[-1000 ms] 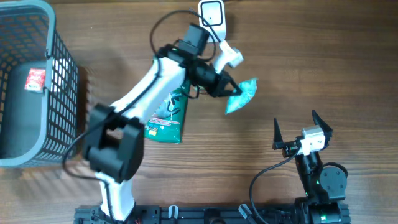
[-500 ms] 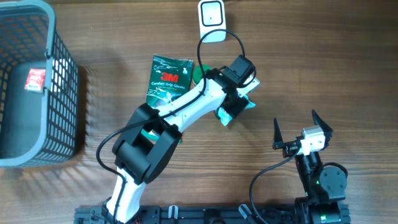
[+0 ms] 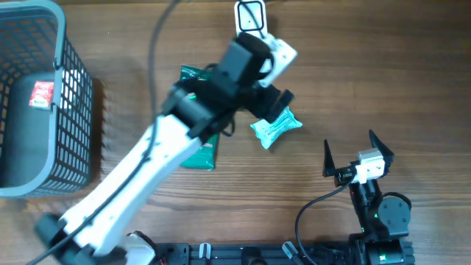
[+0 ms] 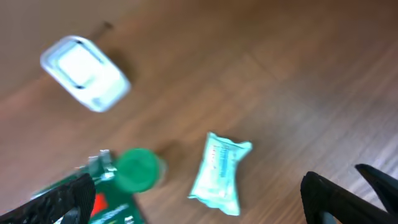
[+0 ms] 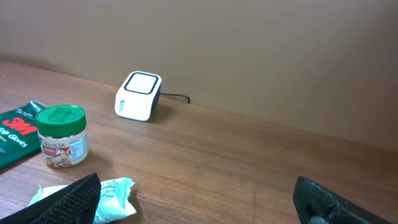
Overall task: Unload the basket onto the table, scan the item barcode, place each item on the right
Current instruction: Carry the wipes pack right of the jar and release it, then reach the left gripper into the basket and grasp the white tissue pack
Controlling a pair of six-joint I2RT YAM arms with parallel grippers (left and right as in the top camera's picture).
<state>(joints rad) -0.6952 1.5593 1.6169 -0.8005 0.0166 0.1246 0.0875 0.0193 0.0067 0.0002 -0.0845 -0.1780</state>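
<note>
White arm links [image 3: 140, 168], black joints, black right pincer [image 3: 349, 143]

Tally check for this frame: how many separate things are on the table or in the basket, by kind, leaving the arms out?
Barcode scanner: 1
Basket: 1
Packets: 2, the teal pouch and the green gloves pack
Green-lidded jar: 1
Small red item inside the basket: 1
Total: 6
</note>
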